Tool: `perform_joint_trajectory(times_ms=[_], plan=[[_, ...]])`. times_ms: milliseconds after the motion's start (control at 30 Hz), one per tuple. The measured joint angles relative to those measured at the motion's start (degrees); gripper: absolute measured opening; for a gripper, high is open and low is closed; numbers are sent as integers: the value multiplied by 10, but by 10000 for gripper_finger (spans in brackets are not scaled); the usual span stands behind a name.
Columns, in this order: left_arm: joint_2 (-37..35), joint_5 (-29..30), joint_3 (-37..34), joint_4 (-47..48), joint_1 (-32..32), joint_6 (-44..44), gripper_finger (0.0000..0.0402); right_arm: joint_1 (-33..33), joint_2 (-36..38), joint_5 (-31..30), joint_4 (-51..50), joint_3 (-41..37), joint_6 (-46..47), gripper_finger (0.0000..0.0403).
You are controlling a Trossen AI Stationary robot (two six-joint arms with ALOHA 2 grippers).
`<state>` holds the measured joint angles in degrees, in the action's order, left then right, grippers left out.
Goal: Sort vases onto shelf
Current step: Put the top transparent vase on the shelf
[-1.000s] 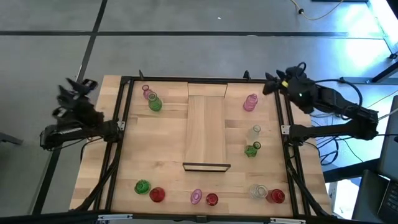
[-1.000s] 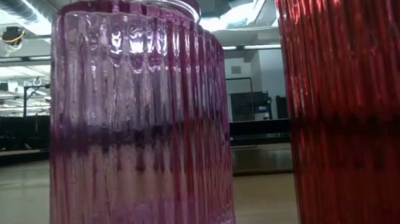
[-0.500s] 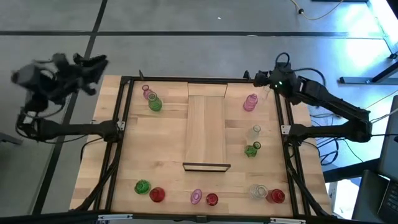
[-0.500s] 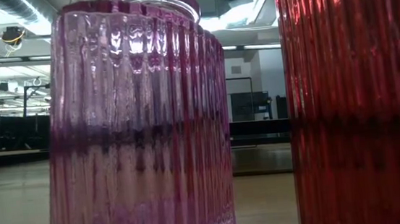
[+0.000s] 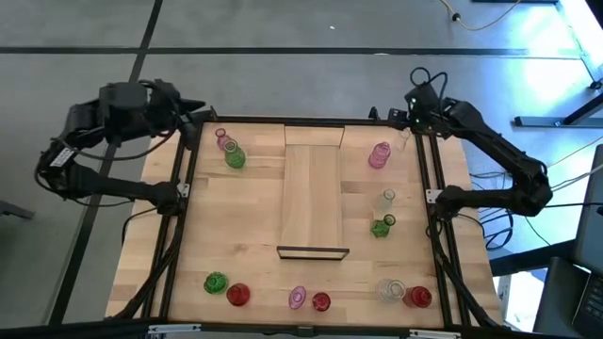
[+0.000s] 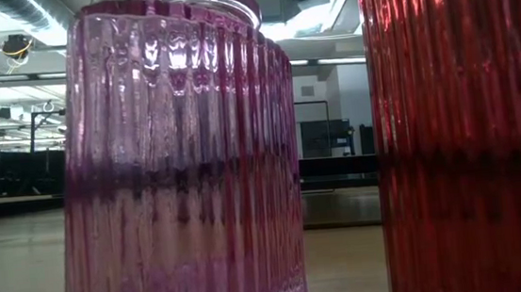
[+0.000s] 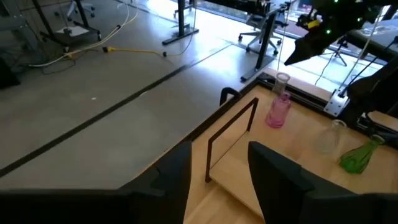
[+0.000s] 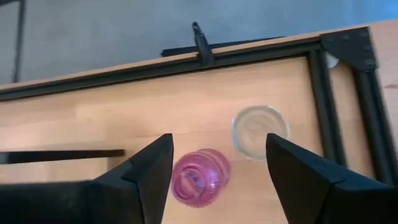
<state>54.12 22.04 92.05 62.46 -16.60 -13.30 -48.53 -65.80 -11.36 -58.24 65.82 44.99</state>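
Observation:
The shelf (image 5: 313, 193), a pale plank with black end frames, lies down the table's middle. Vases stand around it: pink (image 5: 224, 141) and green (image 5: 235, 157) at the far left, and pink (image 5: 379, 155), clear (image 5: 387, 198) and green (image 5: 382, 226) on the right. Several more line the near edge. My right gripper (image 5: 413, 102) hovers open over the far right corner. In its wrist view the pink vase (image 8: 200, 176) and a clear vase (image 8: 260, 130) show from above, below the gripper (image 8: 217, 152). My left gripper (image 5: 193, 111) hangs open at the far left corner (image 7: 217, 168).
A black frame (image 5: 433, 188) runs round the table's edges. Along the near edge stand green (image 5: 216, 282), red (image 5: 237, 295), pink (image 5: 298, 298), red (image 5: 321, 302), clear (image 5: 392, 290) and red (image 5: 419, 298) vases. A pink vase (image 6: 177, 163) and a red one (image 6: 467, 128) fill the low view.
My right gripper has stayed near the far right corner, sinking and tipping downward, still open. My left arm has swung from off the table's left side up to the far left corner. No vase has moved.

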Motion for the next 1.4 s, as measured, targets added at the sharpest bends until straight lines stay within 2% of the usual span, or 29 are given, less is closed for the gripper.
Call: perform_joint_trajectory(times_ms=[133, 300, 500, 733, 933, 1267, 1400], plan=[[5, 0, 0, 0, 0, -5, 151, -42, -2, 30, -12, 0, -22, 237], [2, 0, 0, 0, 0, -16, 151, -73, -1, 28, -54, 0, -59, 237], [3, 0, 0, -1, 0, -16, 151, -74, -14, 19, -88, 0, -68, 237], [3, 0, 0, -2, 0, -16, 151, -74, -62, 10, -87, -8, -77, 237], [1, 0, 0, -2, 0, -30, 151, -73, -71, -12, -87, -8, -62, 233], [1, 0, -1, -2, 0, -30, 151, -73, -74, -23, -74, -8, -30, 145], [1, 0, -1, -2, 0, -31, 151, -73, -78, -26, -71, -9, -18, 125]])
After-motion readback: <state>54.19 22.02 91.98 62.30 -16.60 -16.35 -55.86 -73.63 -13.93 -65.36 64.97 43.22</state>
